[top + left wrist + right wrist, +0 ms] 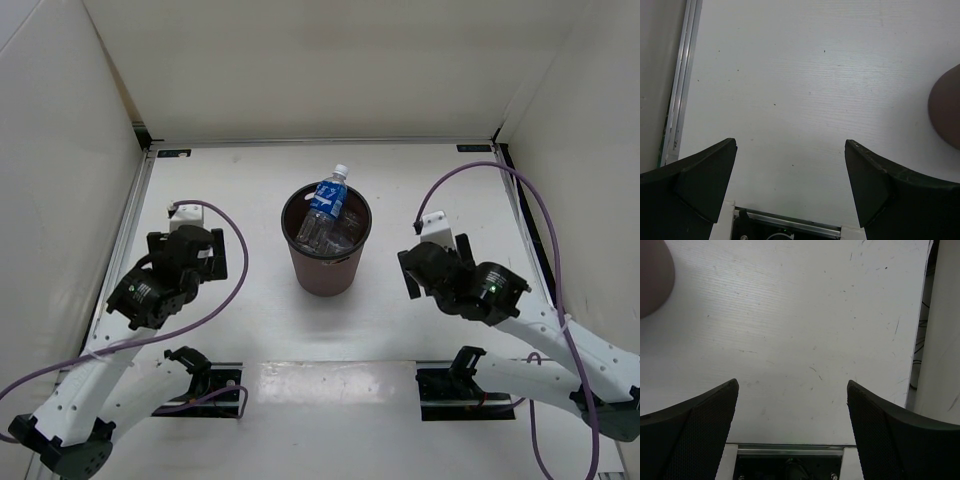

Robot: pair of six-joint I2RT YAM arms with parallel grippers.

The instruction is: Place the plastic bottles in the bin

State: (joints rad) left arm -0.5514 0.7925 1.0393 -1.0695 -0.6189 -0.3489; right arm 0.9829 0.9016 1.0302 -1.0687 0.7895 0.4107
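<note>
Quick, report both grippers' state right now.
Left gripper: open, holding nothing.
Right gripper: open, holding nothing.

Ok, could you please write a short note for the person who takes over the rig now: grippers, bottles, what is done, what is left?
Left gripper: open, empty, to the left of the bin.
Right gripper: open, empty, to the right of the bin.
Bottles: the blue-label bottle leans in the bin, cap above the rim; clear bottles lie beneath it, number unclear.
Done: no bottle shows on the table.
Left: probably nothing; confirm the count inside.
</note>
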